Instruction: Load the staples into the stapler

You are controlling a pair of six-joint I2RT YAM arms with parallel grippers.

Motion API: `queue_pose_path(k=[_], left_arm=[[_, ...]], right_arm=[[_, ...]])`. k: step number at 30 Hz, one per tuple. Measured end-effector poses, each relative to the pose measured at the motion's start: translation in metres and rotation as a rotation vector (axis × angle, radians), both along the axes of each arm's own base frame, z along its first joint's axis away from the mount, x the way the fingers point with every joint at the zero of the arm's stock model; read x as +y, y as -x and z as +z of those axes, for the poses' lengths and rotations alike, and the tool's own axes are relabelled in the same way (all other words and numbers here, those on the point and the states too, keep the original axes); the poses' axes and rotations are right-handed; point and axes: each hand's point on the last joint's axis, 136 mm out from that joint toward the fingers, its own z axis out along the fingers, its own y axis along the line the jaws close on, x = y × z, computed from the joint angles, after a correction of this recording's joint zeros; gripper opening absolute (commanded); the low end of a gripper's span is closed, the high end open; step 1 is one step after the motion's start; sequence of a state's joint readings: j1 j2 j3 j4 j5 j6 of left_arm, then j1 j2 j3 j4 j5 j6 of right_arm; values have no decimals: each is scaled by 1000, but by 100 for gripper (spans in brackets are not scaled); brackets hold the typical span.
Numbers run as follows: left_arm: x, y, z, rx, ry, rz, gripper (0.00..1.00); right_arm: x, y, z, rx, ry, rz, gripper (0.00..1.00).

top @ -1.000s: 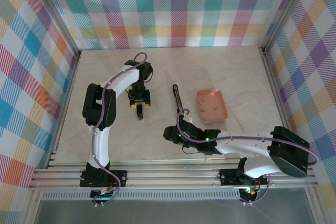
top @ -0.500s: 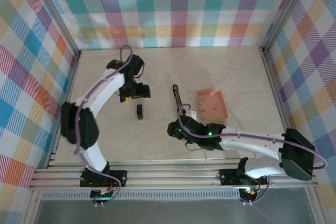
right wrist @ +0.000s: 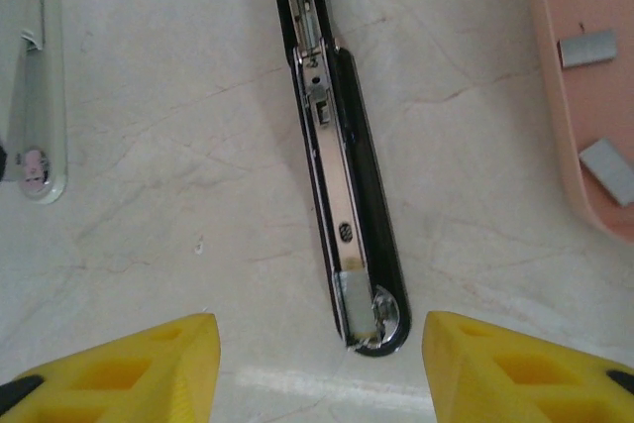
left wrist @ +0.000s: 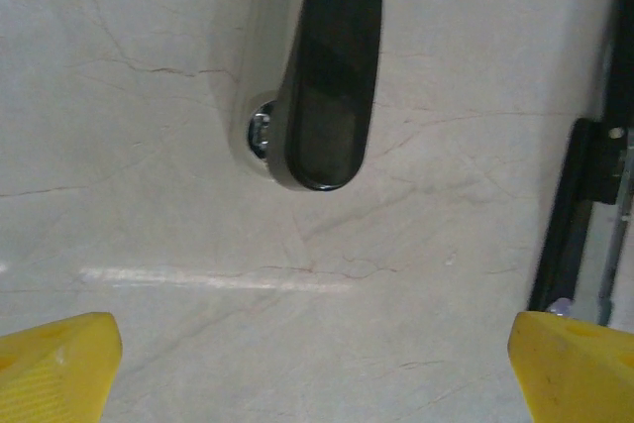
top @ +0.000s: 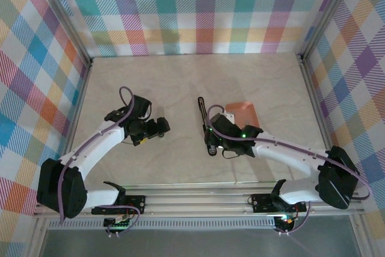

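Stapler: long black stapler with open metal channel (right wrist: 342,205) lies flat, near pink plastic tray (right wrist: 567,146) of grey staple strips (right wrist: 586,48).
Right gripper (right wrist: 312,354): fingers apart, empty, flanking stapler's near end.
Left gripper (left wrist: 317,359): wide, empty, near short black piece (left wrist: 327,86).
Risk: off-centre closing could skid stapler.
Unclear: whether channel is loaded; tray cut off.

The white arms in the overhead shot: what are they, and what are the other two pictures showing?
They are robots: a left arm and a right arm, each ending in a two-finger gripper. The overhead camera looks down on their table. The other pictures come from wrist cameras; the yellow blocks are fingers. The left gripper is open near a small black piece. The right gripper is open over the opened stapler, beside a pink tray of staples. Nothing is held.
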State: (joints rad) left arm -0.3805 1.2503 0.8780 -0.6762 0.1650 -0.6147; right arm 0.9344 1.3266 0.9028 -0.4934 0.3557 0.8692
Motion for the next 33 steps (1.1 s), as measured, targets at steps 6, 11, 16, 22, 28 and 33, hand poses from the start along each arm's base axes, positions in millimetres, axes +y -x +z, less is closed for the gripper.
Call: queue_pose_path(k=[6,11,16,22,28,33], left_arm=[[-5,4,-8,-4,53,16,100],[-4,14,-13,-17,91,27,100],[6,16,-6,-89,131,68,100],[15,23,-30,-71,191,120,100],[10,30,-50,-4,247,128,100],[7,24,-44,-33,254,108,100]], right_arm=[[11,-31,-3,19,125,70,57],[26,-69,-11,48,197,110,56],[26,-101,-35,103,262,130,56],[27,-127,-58,153,286,165,56],[32,-154,-68,161,269,180,54],[38,-174,-75,155,255,196,51]])
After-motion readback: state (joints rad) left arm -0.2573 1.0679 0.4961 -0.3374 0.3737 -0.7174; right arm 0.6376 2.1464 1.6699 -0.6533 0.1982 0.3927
